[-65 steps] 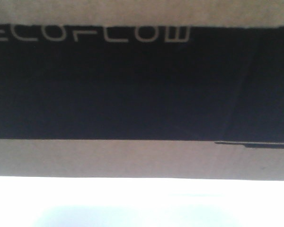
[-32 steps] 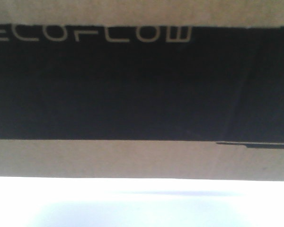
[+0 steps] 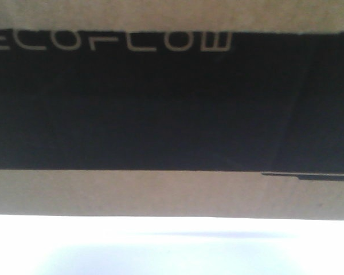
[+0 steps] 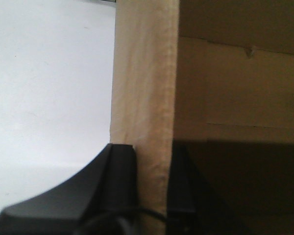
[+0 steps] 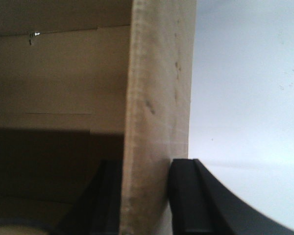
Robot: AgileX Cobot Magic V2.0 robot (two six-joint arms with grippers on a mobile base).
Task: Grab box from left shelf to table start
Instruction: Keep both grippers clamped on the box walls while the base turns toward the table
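Note:
The brown cardboard box (image 3: 172, 192) fills the front view, its black panel with pale "ECOFLOW" lettering (image 3: 109, 41) across the top. Below it lies the white table (image 3: 172, 246), with a thin shadow under the box's bottom edge. In the left wrist view my left gripper (image 4: 153, 181) is shut on the box's left wall (image 4: 144, 88), one finger outside and one inside. In the right wrist view my right gripper (image 5: 146, 196) is shut on the box's right wall (image 5: 159, 93) in the same way. The left shelf is out of view.
White table surface (image 4: 44, 88) spreads outside the box's left wall and the white table (image 5: 250, 88) also spreads outside the right wall. The box's open inside (image 5: 54, 78) shows bare cardboard flaps.
The box has shifted very slightly lower in the front view over the last second. Both grippers keep their hold.

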